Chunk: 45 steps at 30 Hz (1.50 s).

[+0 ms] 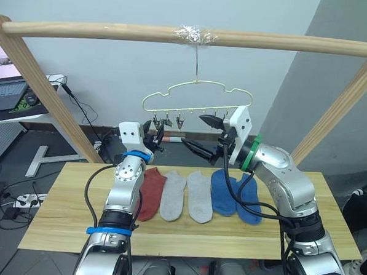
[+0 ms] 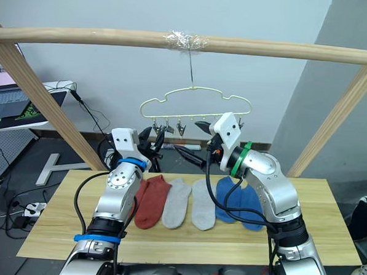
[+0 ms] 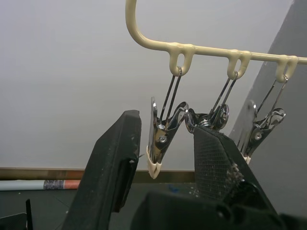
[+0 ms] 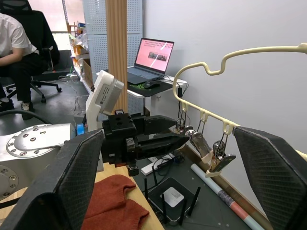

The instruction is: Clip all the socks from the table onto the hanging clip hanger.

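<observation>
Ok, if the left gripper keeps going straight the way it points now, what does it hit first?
Most likely the end clip of the clip hanger: it hangs between the open jaws of the left gripper, just ahead. Depth is hard to judge, though.

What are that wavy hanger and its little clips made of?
The clip hanger looks like wire under a smooth, glossy cream coating, probably plastic or paint. The clips look like bright polished metal, shiny with reflections and a rivet, hung on thin wire loops, with pale tips that may be plastic.
</observation>
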{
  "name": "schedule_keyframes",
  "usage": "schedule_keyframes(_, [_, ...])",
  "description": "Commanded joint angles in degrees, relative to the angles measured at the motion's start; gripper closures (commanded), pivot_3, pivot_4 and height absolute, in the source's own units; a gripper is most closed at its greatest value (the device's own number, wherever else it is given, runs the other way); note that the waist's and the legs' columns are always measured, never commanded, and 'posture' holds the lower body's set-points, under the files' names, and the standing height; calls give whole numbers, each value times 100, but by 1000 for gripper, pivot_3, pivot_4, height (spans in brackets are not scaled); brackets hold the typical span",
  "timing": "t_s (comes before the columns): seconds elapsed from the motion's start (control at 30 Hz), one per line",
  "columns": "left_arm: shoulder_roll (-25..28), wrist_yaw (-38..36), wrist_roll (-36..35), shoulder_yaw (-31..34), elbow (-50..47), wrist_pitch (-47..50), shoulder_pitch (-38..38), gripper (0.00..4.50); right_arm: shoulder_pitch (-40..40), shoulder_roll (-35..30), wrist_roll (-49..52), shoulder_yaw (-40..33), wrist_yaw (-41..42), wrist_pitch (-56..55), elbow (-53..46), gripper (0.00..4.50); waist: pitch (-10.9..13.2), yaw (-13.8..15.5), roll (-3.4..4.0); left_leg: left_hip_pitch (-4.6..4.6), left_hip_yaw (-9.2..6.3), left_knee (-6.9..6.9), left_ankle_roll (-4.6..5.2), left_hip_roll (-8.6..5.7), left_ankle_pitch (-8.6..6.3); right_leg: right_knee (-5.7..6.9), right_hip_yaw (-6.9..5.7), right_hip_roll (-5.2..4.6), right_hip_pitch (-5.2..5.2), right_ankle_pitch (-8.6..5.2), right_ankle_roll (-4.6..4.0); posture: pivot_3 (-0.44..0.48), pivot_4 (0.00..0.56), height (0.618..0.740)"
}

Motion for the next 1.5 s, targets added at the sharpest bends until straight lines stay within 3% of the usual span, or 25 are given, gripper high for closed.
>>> schedule_keyframes(0.03, [50, -11, -20, 49, -201, -87, 43, 2400, -161, 1, 112, -120, -15, -31, -288, 0, 0, 0, 0, 0, 0, 0, 0, 0, 0, 0, 0, 0, 0, 0, 0, -55, 143, 740])
schedule_keyframes(0.73, [15, -51, -224, 97, -523, 20, 53, 2400, -163, 13, 91, -109, -27, -58, -280, 0, 32, 0, -1, -3, -1, 0, -1, 0, 1, -1, 0, 0, -2, 0, 1, -53, 142, 740])
schedule_keyframes(0.93, [33, -64, -292, 116, -778, 121, 220, 2400, -151, 38, 79, -86, -46, -61, -297, 0, 31, -2, -2, -83, 4, 8, -21, -1, 12, 19, 6, -1, -90, 5, 1, -53, 138, 740])
schedule_keyframes(1.5, [35, -170, -496, 182, -1288, 359, 458, 2400, -103, 16, 83, -71, -35, -44, -369, 0, 31, -1, -2, -83, 6, 6, -20, -1, 12, 19, 5, -3, -91, 5, 1, -56, 130, 740])
